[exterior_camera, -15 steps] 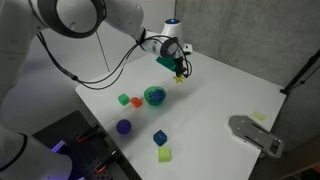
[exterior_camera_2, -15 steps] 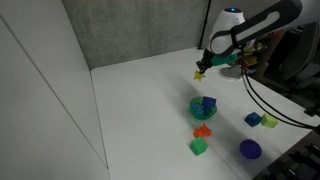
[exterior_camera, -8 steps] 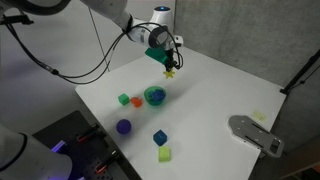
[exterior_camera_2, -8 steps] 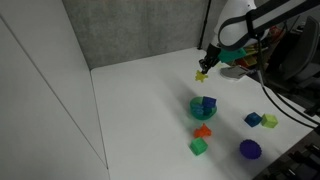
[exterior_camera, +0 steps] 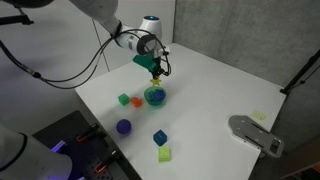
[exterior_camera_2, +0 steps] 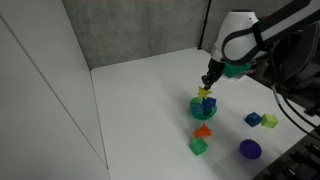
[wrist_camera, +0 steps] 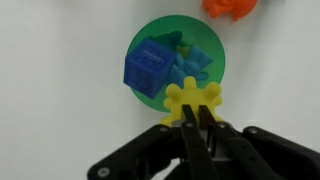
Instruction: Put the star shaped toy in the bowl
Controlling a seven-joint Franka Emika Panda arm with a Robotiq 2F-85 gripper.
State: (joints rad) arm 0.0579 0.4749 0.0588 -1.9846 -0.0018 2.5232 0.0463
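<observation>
My gripper [wrist_camera: 194, 112] is shut on the yellow star shaped toy [wrist_camera: 191, 98] and holds it above the teal-green bowl [wrist_camera: 215, 52]. The bowl holds blue toy pieces [wrist_camera: 151, 67]. In both exterior views the gripper [exterior_camera: 155, 72] [exterior_camera_2: 207, 87] hangs right over the bowl [exterior_camera: 155, 97] [exterior_camera_2: 203, 106], with the yellow star [exterior_camera: 155, 76] [exterior_camera_2: 204, 94] at its tips.
An orange piece [exterior_camera: 136, 101] [exterior_camera_2: 203, 131] [wrist_camera: 231, 7] and a green cube [exterior_camera: 124, 99] [exterior_camera_2: 198, 146] lie beside the bowl. A purple ball [exterior_camera: 123, 127] [exterior_camera_2: 249, 149], a blue cube [exterior_camera: 160, 137] [exterior_camera_2: 253, 119] and a lime-green cube [exterior_camera: 164, 154] [exterior_camera_2: 269, 121] lie near the table's front edge.
The gripper has carried the star from the far side of the table to above the bowl.
</observation>
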